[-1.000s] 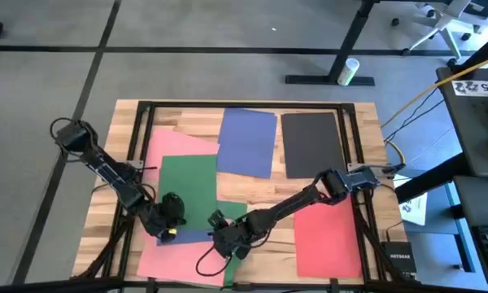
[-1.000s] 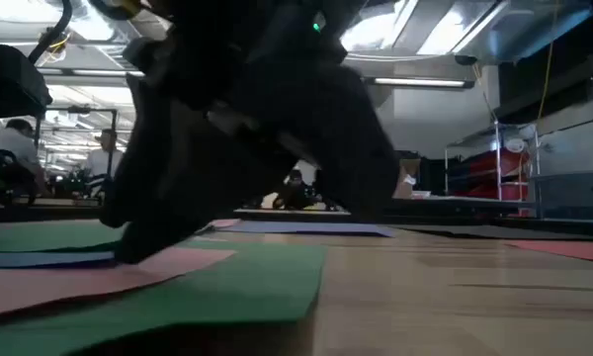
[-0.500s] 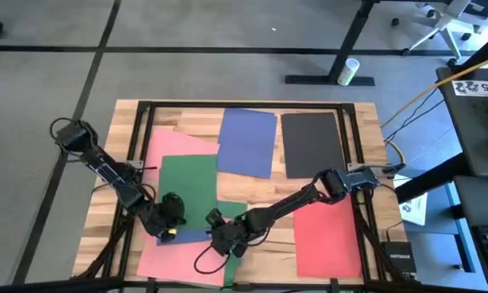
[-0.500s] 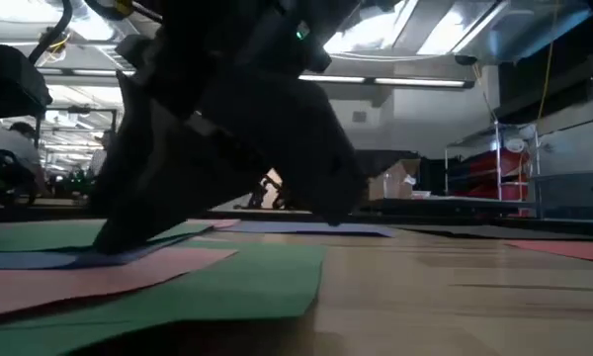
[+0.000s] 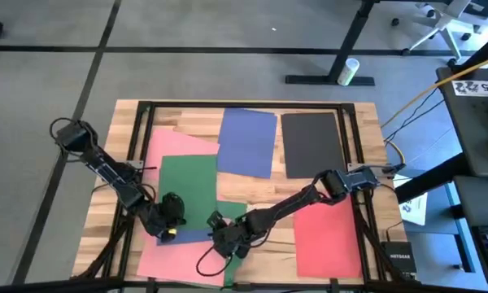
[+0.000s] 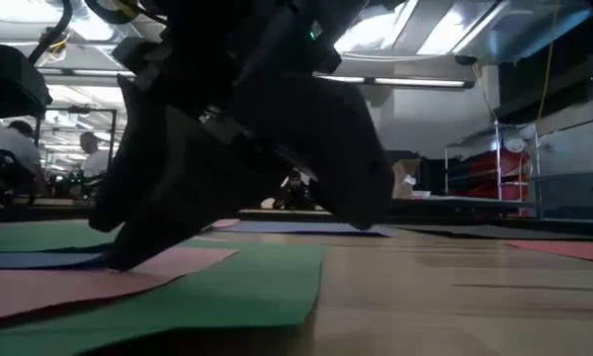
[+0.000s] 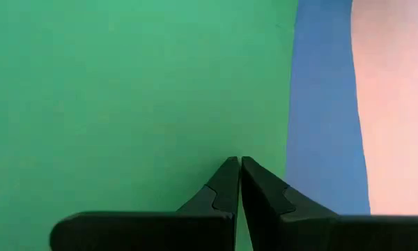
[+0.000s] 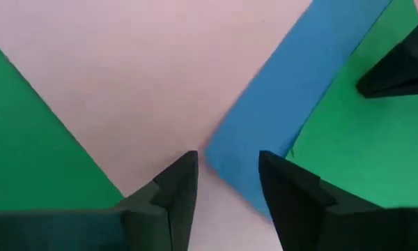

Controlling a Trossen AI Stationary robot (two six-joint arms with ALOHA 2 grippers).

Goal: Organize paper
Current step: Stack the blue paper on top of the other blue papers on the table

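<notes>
In the lower middle of the high view, the right gripper (image 8: 226, 178) is hovering with fingers narrowly parted around the corner of a thin blue paper sheet (image 8: 292, 111) lying on a pink paper sheet (image 8: 139, 77). The left gripper (image 7: 238, 183), fingers pressed together and holding nothing, is pointing at a green paper sheet (image 7: 125, 97). Closing now could pinch pink with blue, or crumple the corner. The low view is partly blocked by a dark gripper, so contact with the paper is unclear.
</notes>
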